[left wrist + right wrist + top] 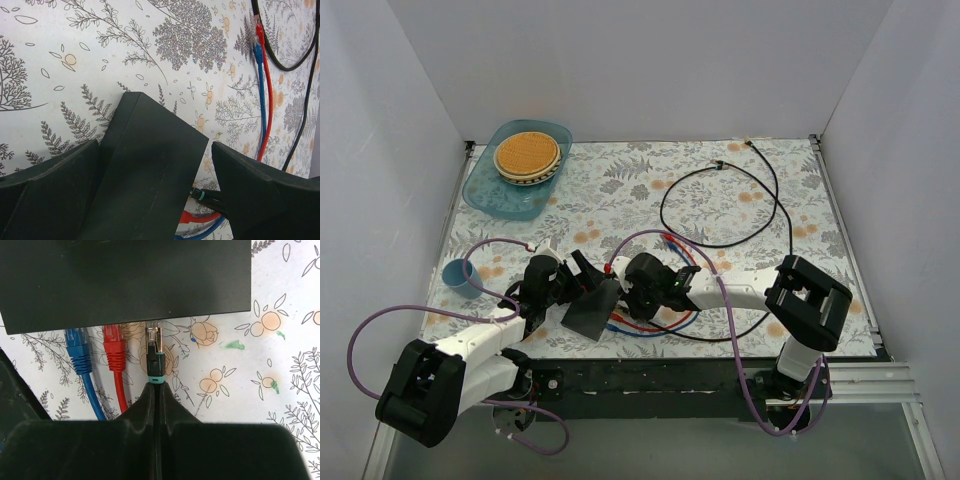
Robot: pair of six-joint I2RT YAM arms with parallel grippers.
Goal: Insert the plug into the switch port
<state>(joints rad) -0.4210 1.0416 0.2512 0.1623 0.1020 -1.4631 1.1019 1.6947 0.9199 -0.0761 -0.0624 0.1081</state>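
Note:
The switch (pixel 590 314) is a flat black box lying tilted on the flowered cloth between the two arms. My left gripper (pixel 155 145) is open and straddles the switch (pixel 145 165). Its left finger touches the box and its right finger (pixel 260 195) stands a little apart. My right gripper (pixel 157 387) is shut on a black plug (pixel 155 357) with a teal ring. The plug's tip sits right at the socket edge of the switch (pixel 125 280). I cannot tell how far it has entered. The plug tip also shows in the left wrist view (pixel 200 195).
A blue plug (pixel 80 355) and a red plug (pixel 116 352) sit in sockets just left of the held plug. A looping black cable (pixel 720 245) lies behind. A blue cup (pixel 460 277) stands at the left. A blue tray (pixel 485 190) with a woven plate (pixel 527 155) stands back left.

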